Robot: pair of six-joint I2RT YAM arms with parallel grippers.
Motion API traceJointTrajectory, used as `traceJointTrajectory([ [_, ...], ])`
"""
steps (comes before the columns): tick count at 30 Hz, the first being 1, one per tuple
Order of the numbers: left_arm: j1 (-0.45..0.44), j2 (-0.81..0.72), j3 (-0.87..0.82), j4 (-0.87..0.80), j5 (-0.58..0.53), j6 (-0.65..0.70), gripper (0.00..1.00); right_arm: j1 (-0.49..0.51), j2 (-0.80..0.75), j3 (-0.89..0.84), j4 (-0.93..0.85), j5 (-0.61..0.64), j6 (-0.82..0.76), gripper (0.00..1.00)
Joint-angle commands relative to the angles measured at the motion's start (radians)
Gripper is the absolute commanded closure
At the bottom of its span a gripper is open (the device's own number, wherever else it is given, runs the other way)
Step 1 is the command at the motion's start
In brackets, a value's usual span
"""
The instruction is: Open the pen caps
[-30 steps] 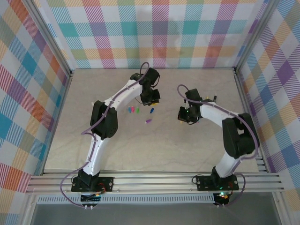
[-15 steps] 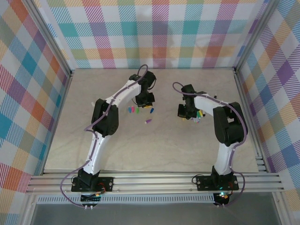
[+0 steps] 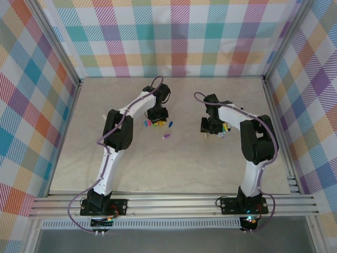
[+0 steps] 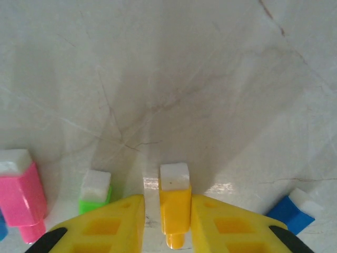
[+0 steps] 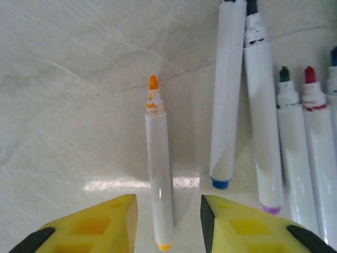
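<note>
Both grippers have just loosened.
Left gripper (image 4: 167, 206), parted, flanks an orange-yellow white-ended pen cap (image 4: 174, 203) on the table (image 4: 210, 79) between a green cap (image 4: 96, 191) and a blue cap (image 4: 292, 211); right gripper (image 5: 168, 203), spread, straddles an uncapped orange-tipped white pen (image 5: 159, 179).

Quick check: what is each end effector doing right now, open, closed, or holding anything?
Left end effector: open, straddling the orange cap, with a gap on one side.
Right end effector: open, with the orange-tipped pen lying loose between its fingers.

Robot lab test cell: aluminium rail frame (image 3: 174, 203), plaid fabric walls (image 3: 179, 37), marble-look tabletop (image 3: 184, 168), arm bases (image 3: 103, 205) bolted to rail.
</note>
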Motion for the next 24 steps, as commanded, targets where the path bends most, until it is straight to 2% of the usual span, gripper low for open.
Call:
traceJointTrajectory([
  [1,-0.003,-0.059,0.029,-0.023,-0.056,0.011,0.71,-0.004,-0.116,0.023,-0.048,-0.003,-0.010,0.53],
  [7,-0.002,-0.154,0.056,-0.015,-0.110,0.027,0.68,-0.003,-0.249,0.026,-0.072,-0.041,-0.006,0.41],
  [9,-0.002,-0.193,0.052,0.001,-0.113,0.028,0.67,-0.002,-0.293,0.024,-0.073,-0.054,-0.012,0.27],
  [11,-0.003,-0.228,0.034,0.025,-0.114,0.032,0.64,-0.002,-0.334,0.008,-0.055,-0.080,-0.021,0.01],
  [18,-0.021,-0.414,-0.162,0.187,-0.228,0.041,0.59,-0.002,-0.442,-0.081,0.026,-0.176,-0.012,0.01],
  [19,-0.026,-0.452,-0.202,0.220,-0.245,0.046,0.55,-0.003,-0.454,-0.091,0.028,-0.171,-0.009,0.01],
  [20,-0.030,-0.489,-0.241,0.254,-0.262,0.050,0.40,-0.002,-0.469,-0.102,0.033,-0.164,-0.006,0.01],
  [21,-0.033,-0.524,-0.276,0.286,-0.277,0.057,0.37,-0.002,-0.481,-0.115,0.041,-0.160,-0.005,0.01],
  [22,-0.038,-0.565,-0.316,0.318,-0.290,0.068,0.11,-0.002,-0.497,-0.126,0.046,-0.152,-0.008,0.01],
  [24,-0.046,-0.651,-0.401,0.403,-0.312,0.092,0.03,-0.002,-0.528,-0.146,0.058,-0.136,-0.015,0.01],
])
